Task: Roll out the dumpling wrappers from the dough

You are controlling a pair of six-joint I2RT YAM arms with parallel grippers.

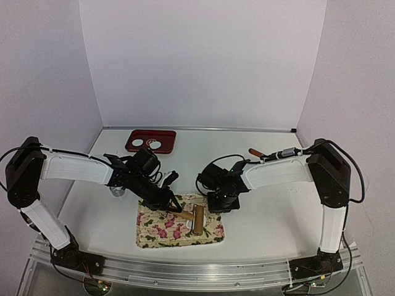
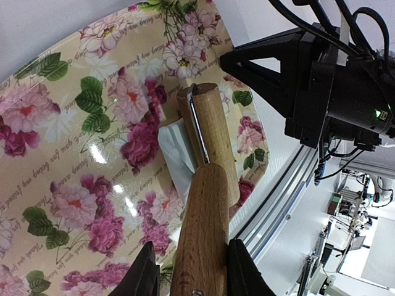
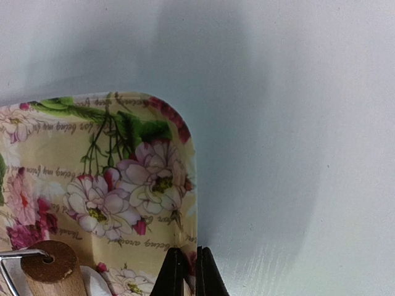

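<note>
Left gripper: your left gripper (image 2: pixel 194 274) is clamped on the wooden handle of the rolling pin (image 2: pixel 207 160), with one black finger on each side. The bottom edge of the wrist view cuts the fingers off.
Right gripper: your right gripper (image 3: pixel 186 271) has its fingers pressed together at the corner rim of the floral tray (image 2: pixel 74 154). You cannot tell whether the rim is caught between them.
Hidden: a white piece of dough (image 2: pixel 176 157) shows on both sides of the roller, and the rest lies under the wood. From above, your left arm covers the floral tray's far left corner.
Pin direction: from above, the handle runs from your left gripper toward the right. The roller lies across it, near to far.
Wrappers, place: two dumpling wrappers (image 1: pixel 146 143) lie on the red tray (image 1: pixel 133 140) at the far side of the table (image 1: pixel 265 209), well apart from both grippers.
Wrappers, direction: they are round, so they have no long axis. They lie flat, side by side along the red tray's length, left to right.
Wrappers, look: they are small, white discs, too small here for you to judge edges or thickness.
</note>
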